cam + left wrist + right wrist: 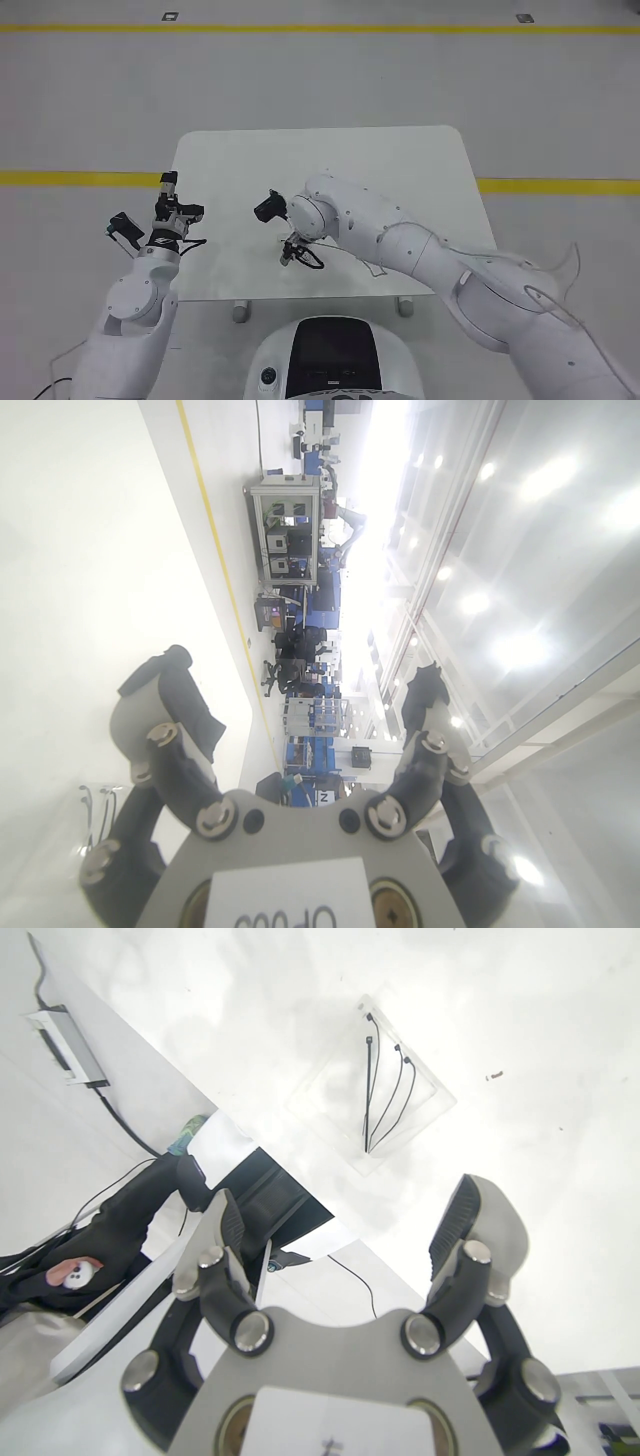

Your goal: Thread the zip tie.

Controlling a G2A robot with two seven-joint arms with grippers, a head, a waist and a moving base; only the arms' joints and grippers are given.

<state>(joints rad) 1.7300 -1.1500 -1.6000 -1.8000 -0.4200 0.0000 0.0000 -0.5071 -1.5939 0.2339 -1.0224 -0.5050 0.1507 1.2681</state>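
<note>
White surface (500, 1003) holds a clear tray (320, 1098) of black zip ties (368, 1088), likely light, springy, slippery; best pinched near the head. Both left hand (300, 680) and right hand (345, 1208) gape empty.

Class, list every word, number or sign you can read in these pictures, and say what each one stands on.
Nothing reads whole.
White label at the left gripper's base: upside down and cut off, unreadable.
White tag at the right gripper's base: cut off, unreadable.
Small sign in the room behind: too small to tell.
</note>
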